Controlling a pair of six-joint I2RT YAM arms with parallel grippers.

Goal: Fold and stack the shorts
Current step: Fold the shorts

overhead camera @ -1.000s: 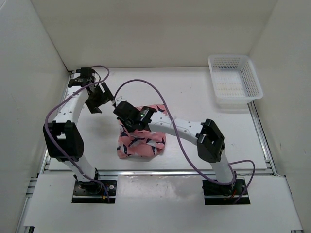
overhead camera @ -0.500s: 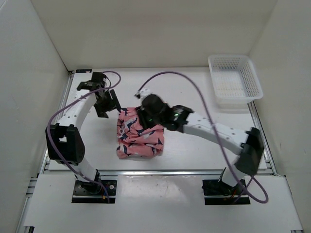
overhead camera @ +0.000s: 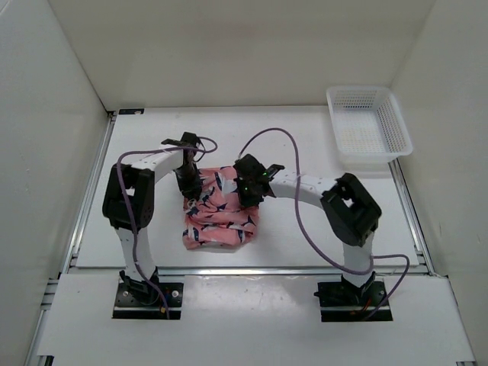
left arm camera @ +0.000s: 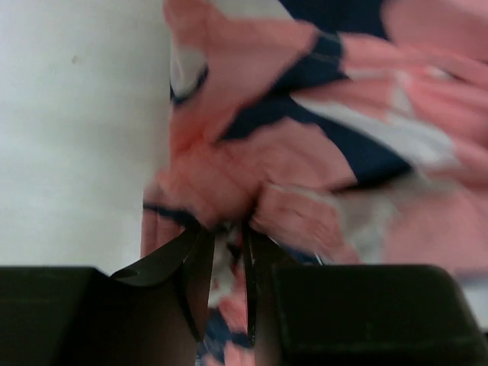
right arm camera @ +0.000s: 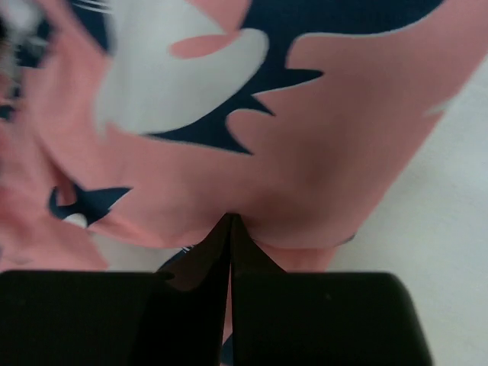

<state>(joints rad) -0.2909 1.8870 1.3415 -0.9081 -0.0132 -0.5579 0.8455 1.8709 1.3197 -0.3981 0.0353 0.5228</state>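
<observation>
Two pincers grip your soft coral-pink, whale-printed fabric shorts [overhead camera: 221,217]: your left gripper [left arm camera: 227,229] clamps a bunched fold, your right gripper [right arm camera: 230,221] pinches a hem (tips pressed together). The cloth lies between them, probably held there for spreading flat.

Both arms fold inward, elbows raised and wrists bent down. The left gripper [overhead camera: 190,191] pinches the far left edge of the shorts [overhead camera: 219,221], fingers nearly together on fabric. The right gripper [overhead camera: 248,195] clamps their far right edge, fingers pressed tight.

Both jaws newly on shorts [overhead camera: 221,219]
</observation>
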